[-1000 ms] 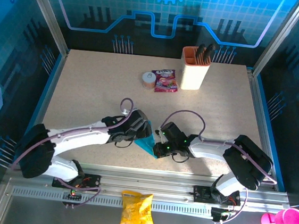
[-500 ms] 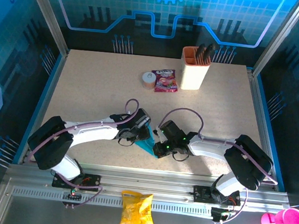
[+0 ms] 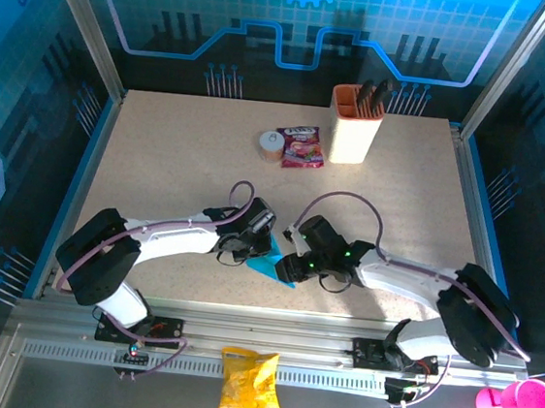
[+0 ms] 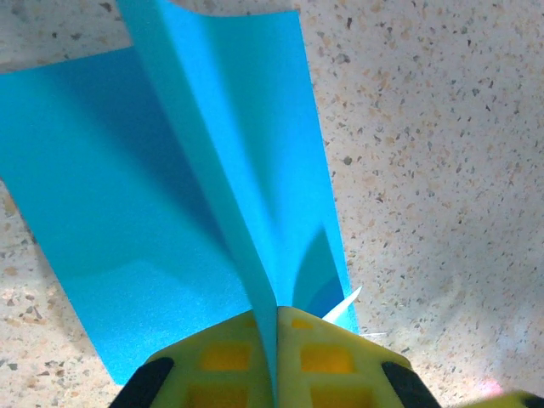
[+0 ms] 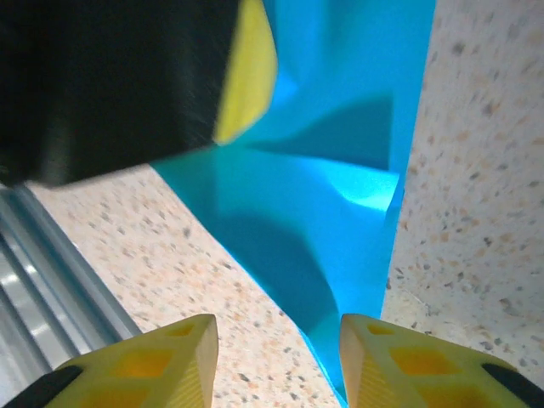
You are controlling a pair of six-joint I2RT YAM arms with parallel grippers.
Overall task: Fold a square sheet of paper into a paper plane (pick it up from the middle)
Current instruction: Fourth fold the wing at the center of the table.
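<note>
Paper: the square sheet of paper (image 3: 268, 261) lies partly folded near the front edge of the table (image 3: 161, 153), between your two wrists. One ridge stands up off the surface.
Left claw: the left gripper (image 4: 276, 340) has its pads pressed together on that upright ridge.
Right claw: the right gripper (image 5: 279, 357) is spread, with the sheet's edge just ahead of its fingers. It appears to grip nothing.
Risk, single pinch: if you lift or pull now, the loose flaps could swing and crease off the intended line, or the thin paper could tear at the pinch.
Risk, crowding: the wrists sit very close, so closing the right fingers could catch a stray layer or bump the left claw.
Surface: speckled beige, flat and matte, so the sheet may slide when pushed.
Room: a snack packet (image 3: 301, 147) and a tool holder (image 3: 351, 130) stand close together at the back. A yellow crisp bag (image 3: 249, 382) lies off the table in front, and blue-lit panels surround the table.
</note>
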